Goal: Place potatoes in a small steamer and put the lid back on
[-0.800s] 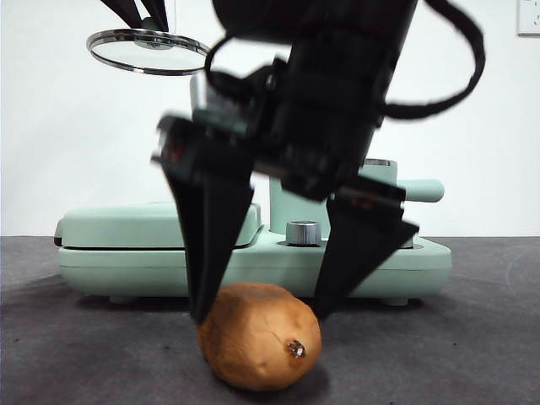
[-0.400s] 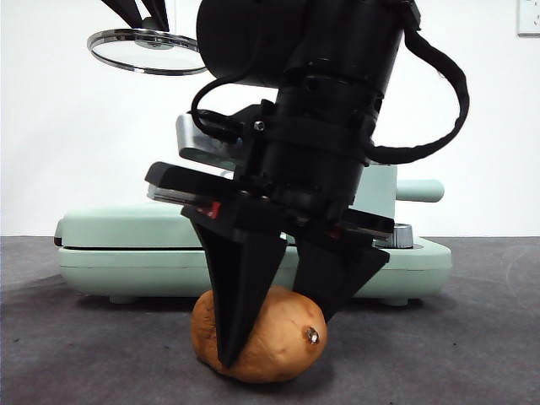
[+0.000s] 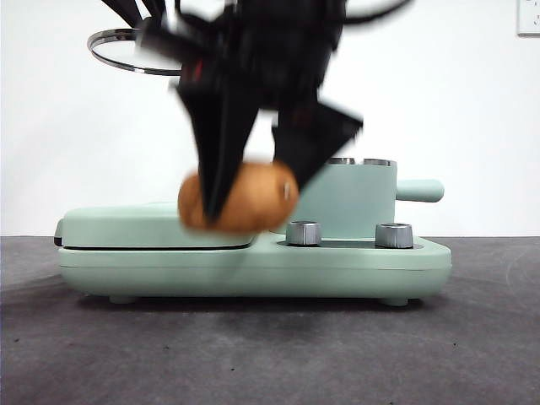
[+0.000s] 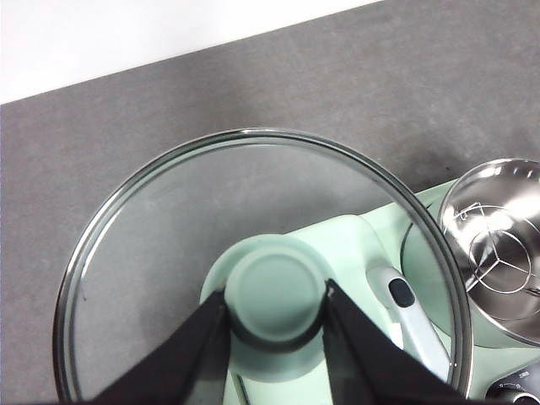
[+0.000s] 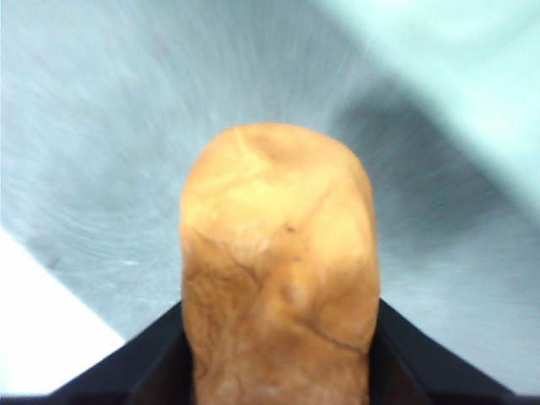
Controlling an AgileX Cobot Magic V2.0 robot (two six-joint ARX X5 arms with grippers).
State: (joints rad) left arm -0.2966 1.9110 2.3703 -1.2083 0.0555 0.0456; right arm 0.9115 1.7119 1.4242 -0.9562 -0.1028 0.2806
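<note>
I have the right gripper (image 3: 253, 181) clamped on the potato (image 3: 240, 198), clear of the table, while the left gripper (image 4: 274, 308) pinches the lid (image 4: 169, 236) by its knob — keeping the small steamer (image 3: 350, 202) open.

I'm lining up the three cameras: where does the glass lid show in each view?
Front view: lid high at upper left, partly behind the dark arm.
Left wrist view: lid fills the picture, left gripper shut on its knob.
Right wrist view: not in it.
Shared landmark: the small steamer.
</note>
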